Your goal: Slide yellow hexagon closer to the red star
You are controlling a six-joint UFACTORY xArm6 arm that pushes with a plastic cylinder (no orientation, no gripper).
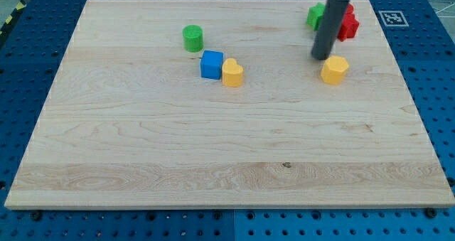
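The yellow hexagon (335, 70) lies on the wooden board at the view's upper right. The red star (347, 23) lies above it near the board's top edge, partly hidden by the dark rod. My tip (321, 57) rests on the board just above and left of the yellow hexagon, very close to it, and below left of the red star.
A green block (316, 15) sits left of the red star, partly behind the rod. A green cylinder (193, 38), a blue cube (211, 65) and a yellow heart (232, 73) lie at upper centre-left. The board (227, 148) is bordered by blue pegboard.
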